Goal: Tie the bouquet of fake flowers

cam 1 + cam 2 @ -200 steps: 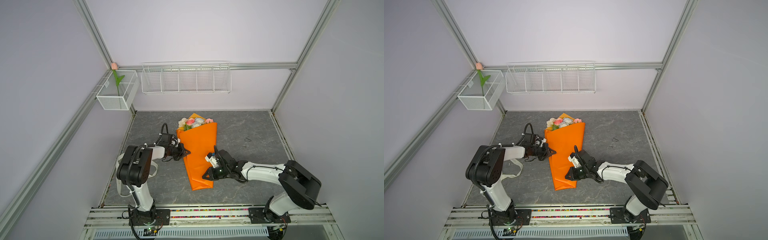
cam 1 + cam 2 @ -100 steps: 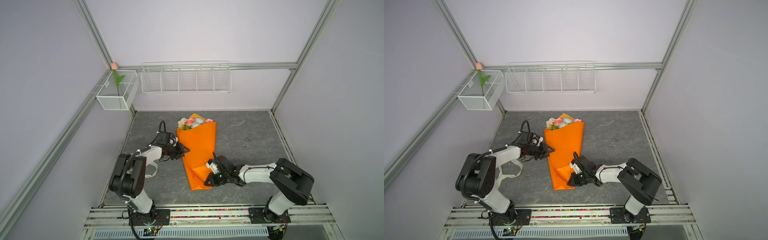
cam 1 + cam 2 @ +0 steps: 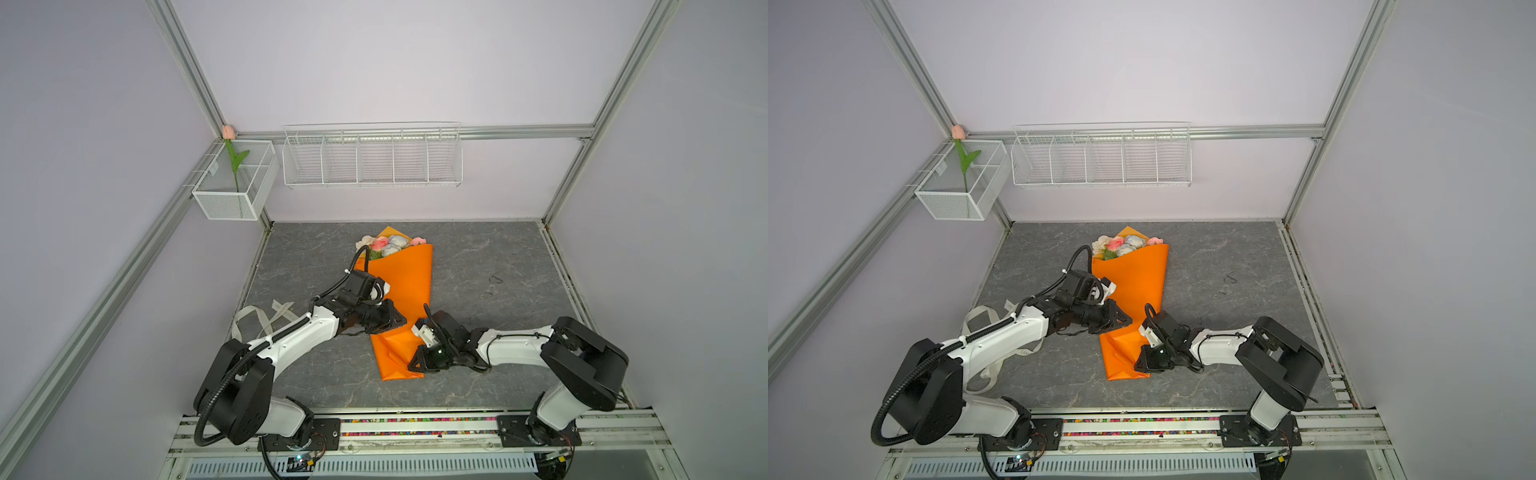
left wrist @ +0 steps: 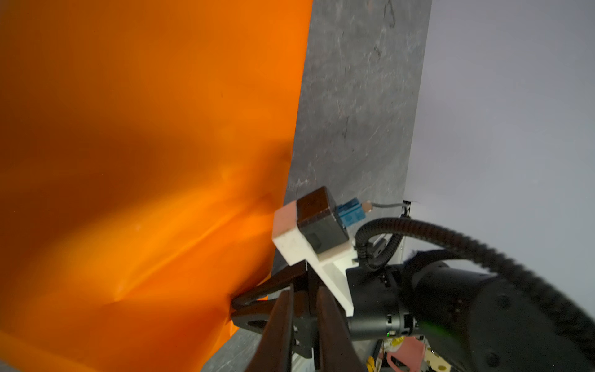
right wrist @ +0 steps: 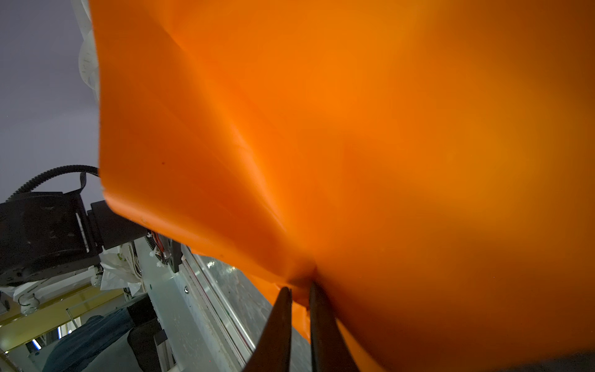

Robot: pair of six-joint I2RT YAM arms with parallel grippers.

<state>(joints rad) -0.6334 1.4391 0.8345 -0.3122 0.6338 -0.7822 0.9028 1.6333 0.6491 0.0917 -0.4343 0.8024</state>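
Grey worktop (image 3: 478, 266) is crossed front to back by the bouquet of fake flowers (image 3: 390, 245) (blooms rearward). Its orange wrapping paper (image 3: 405, 286) is pinched near the stem end by the right fingers (image 5: 278, 325); the left fingers (image 4: 280, 322), closed on nothing visible, are moving above the middle of the wrap.

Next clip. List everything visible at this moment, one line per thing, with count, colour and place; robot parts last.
bouquet of fake flowers: one, about five cream, pink and pale-blue blooms, lying mid-table
orange wrap: one, orange, cone around the bouquet
ribbon: one, cream, loose on the table beside the left arm
small dark loop: one, black, on the table right of the bouquet
tulip: one, pink with green stem, standing in the mesh basket
mesh basket: one, white, left wall
wire rack: one, white, back wall
tabletop: one, grey marbled
left claw: one, black, raised above the middle of the wrap; grip unclear
right claw: one, black, shut on the wrap's right edge, near its lower end
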